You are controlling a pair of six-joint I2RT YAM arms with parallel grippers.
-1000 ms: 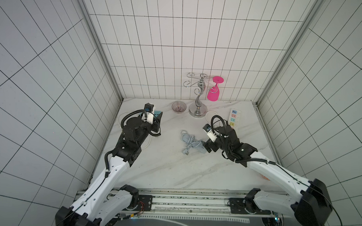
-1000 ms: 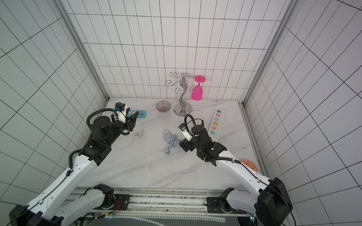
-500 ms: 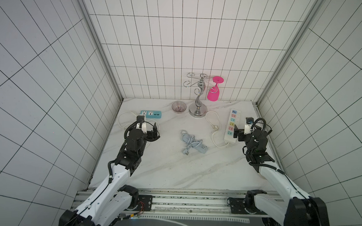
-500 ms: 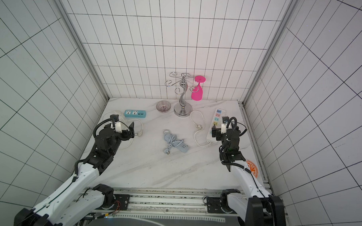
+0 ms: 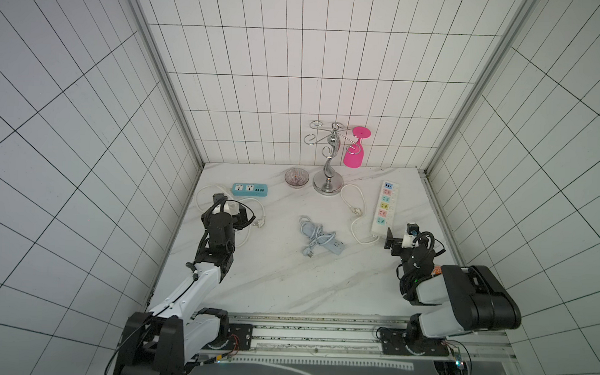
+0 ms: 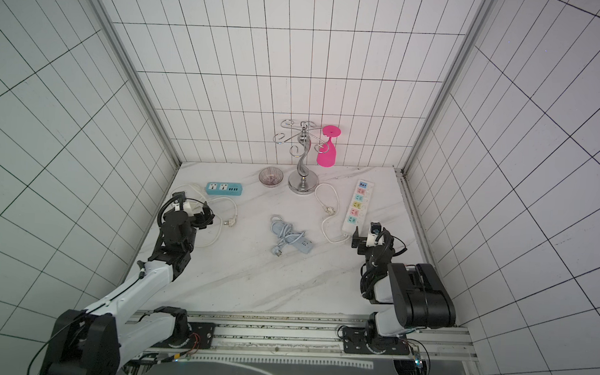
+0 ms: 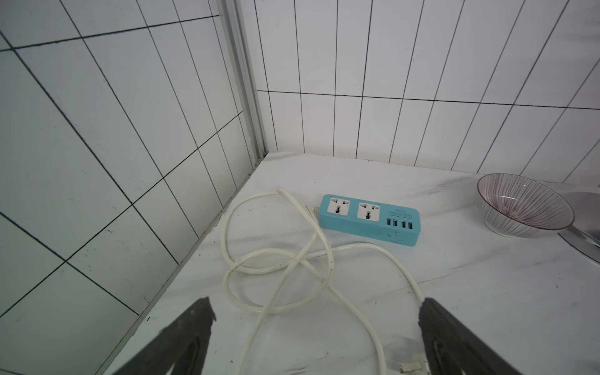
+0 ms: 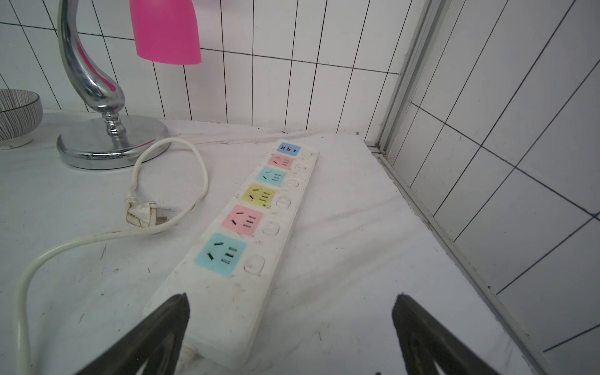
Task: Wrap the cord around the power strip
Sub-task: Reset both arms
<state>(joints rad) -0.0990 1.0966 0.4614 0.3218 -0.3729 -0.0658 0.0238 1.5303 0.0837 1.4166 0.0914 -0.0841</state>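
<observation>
left gripper, right gripper spread, empty

A: How is the scene lit?

B: Bright, diffuse light is cast from above. Only faint, soft shadows are thrown on the white marbled tabletop. The white wall tiles are greyed toward nine and three o'clock. They are tinted pink around the inverted pink goblet at twelve.

A: Any flaws?

B: Glare is reflected by the curved chrome stand. Tile lines are splayed toward the edges of both top views.
</observation>
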